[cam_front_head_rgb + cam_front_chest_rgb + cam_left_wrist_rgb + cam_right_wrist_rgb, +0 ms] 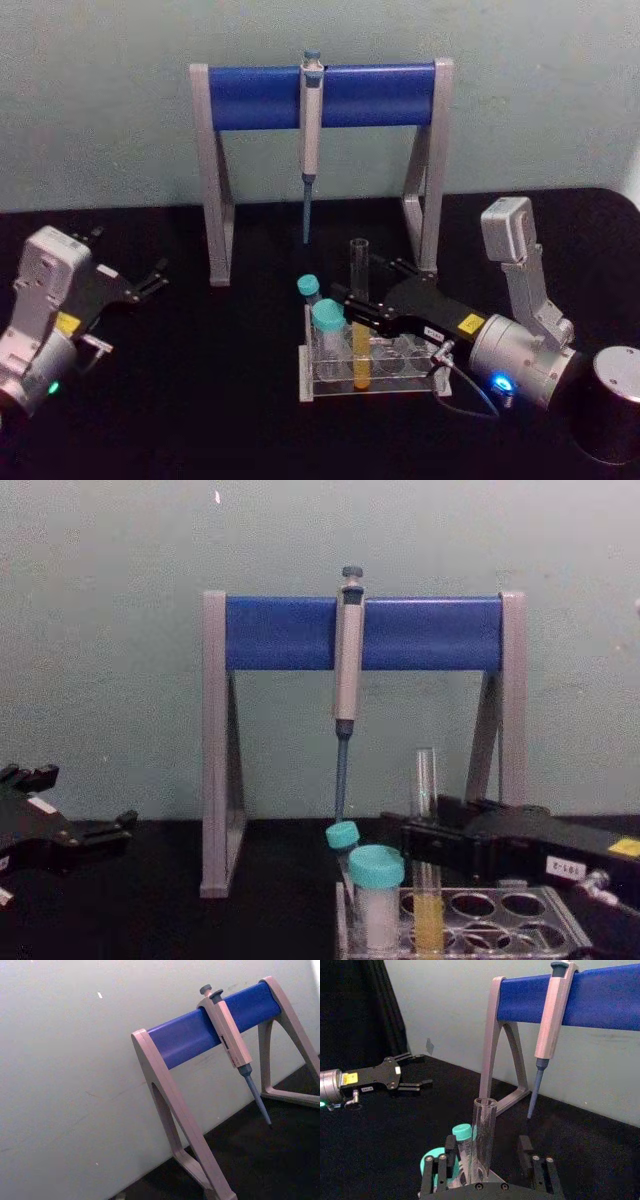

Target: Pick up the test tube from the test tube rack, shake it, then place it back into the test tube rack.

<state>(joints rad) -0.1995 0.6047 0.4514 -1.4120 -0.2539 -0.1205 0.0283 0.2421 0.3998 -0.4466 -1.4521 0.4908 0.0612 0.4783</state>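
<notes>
The test tube (358, 290) stands upright in the test tube rack (400, 386) at the table's middle front, yellow-orange liquid in its lower part. My right gripper (362, 278) reaches in from the right, open, one finger on each side of the tube's clear upper part. In the right wrist view the tube (484, 1135) stands nearer one of the fingers (440, 1172), and a gap separates it from the other. The chest view shows the tube (427, 880) in the rack (500, 912), crossed by the right gripper (420, 832). My left gripper (140, 280) rests open at the far left.
Two teal-capped vials (328, 325) stand in the rack left of the tube. Behind it rises a grey-legged stand with a blue crossbar (265, 95), and a pipette (311, 150) hangs from it. A silver-topped joint of my right arm sits at the front right.
</notes>
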